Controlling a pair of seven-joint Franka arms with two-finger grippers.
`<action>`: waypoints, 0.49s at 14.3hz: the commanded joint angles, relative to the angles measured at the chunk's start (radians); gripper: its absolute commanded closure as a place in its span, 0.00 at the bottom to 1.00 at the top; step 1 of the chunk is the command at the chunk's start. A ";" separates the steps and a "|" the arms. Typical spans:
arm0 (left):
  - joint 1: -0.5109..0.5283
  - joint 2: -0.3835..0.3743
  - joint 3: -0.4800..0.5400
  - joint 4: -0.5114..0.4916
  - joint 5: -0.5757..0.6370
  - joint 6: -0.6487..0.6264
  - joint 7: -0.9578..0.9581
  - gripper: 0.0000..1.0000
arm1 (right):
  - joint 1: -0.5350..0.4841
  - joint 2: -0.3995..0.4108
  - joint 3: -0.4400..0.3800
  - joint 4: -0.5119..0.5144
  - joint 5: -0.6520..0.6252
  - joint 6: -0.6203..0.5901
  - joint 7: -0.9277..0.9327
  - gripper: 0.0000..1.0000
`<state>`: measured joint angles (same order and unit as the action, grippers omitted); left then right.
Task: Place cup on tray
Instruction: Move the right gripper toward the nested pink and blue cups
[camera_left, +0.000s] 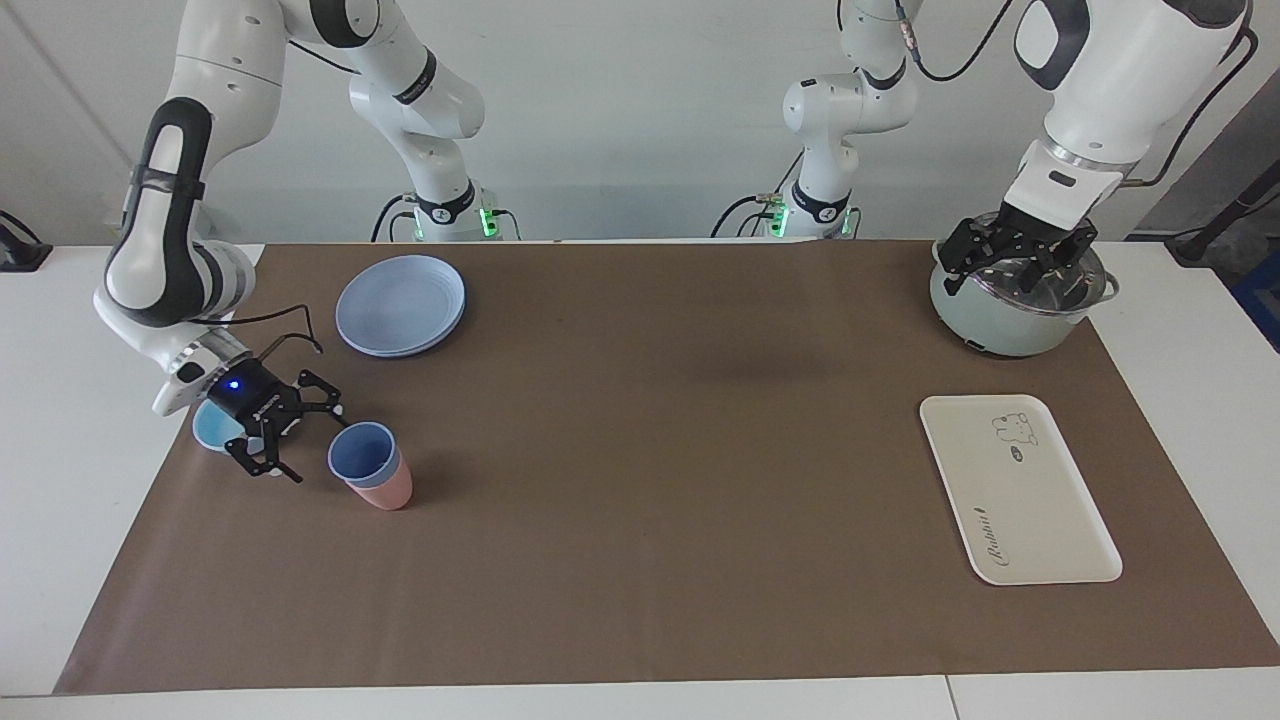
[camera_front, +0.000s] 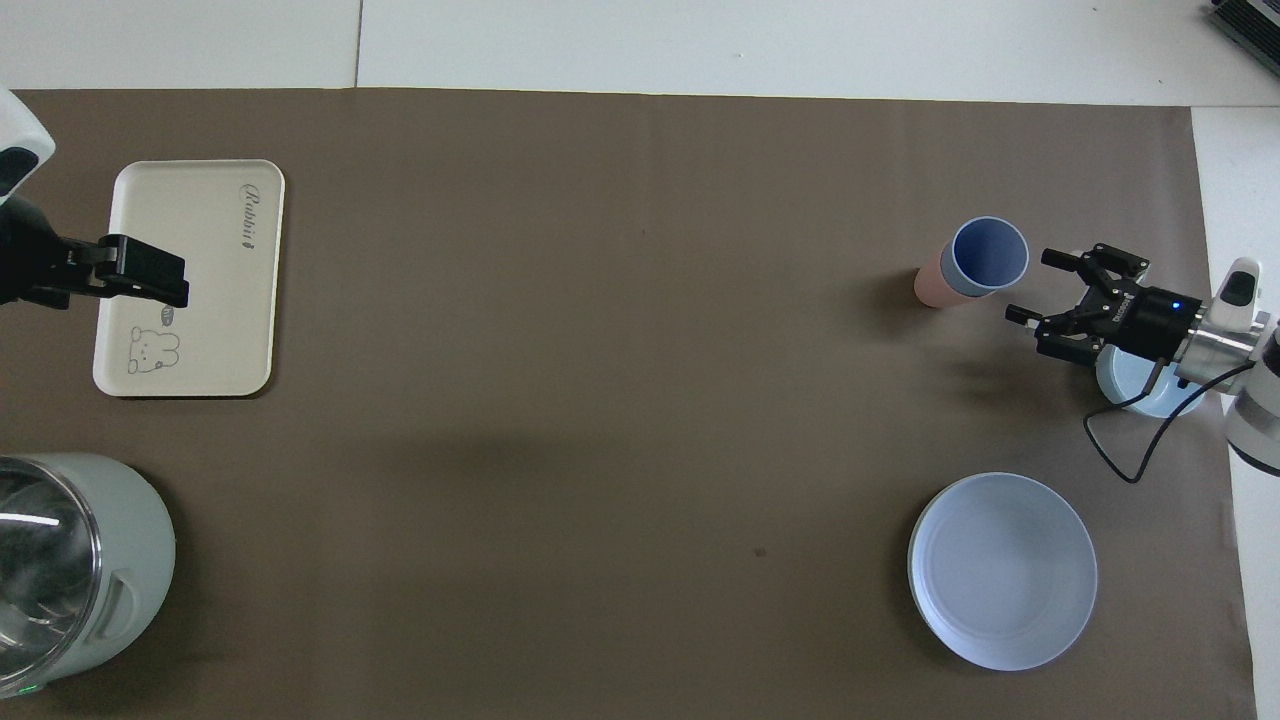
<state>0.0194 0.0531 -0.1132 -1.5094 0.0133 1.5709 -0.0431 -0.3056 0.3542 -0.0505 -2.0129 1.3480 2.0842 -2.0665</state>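
Your right gripper (camera_left: 300, 440) is low beside the small medium-blue plastic cup (camera_left: 362, 453), fingers spread and not touching it. The cup sits nested in a pink cup (camera_left: 385, 488) at the right arm's end of the brown mat (camera_left: 640, 500). Your left gripper (camera_left: 1015, 250) waits high over the mat near the pale-green pot (camera_left: 1000, 320), fingers spread, with the cream-white rectangular tray (camera_left: 1020, 490) bare nearby.

Facing view: high across the table, looking at the robots. Overhead view: above the robots' end, steeply down. Shared: mat (camera_left: 640, 470), tray (camera_front: 190, 280), cup (camera_left: 362, 455).
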 joint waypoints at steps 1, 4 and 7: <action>0.013 -0.030 -0.006 -0.031 0.008 -0.006 0.009 0.00 | 0.020 -0.004 0.001 -0.038 0.104 0.000 -0.108 0.00; 0.013 -0.030 -0.006 -0.031 0.008 -0.006 0.009 0.00 | 0.062 0.000 0.001 -0.043 0.177 0.025 -0.135 0.00; 0.013 -0.030 -0.006 -0.031 0.008 -0.006 0.009 0.00 | 0.081 0.000 0.003 -0.050 0.200 0.043 -0.158 0.00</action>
<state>0.0194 0.0531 -0.1132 -1.5094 0.0133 1.5709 -0.0431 -0.2364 0.3626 -0.0490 -2.0443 1.5101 2.1089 -2.1861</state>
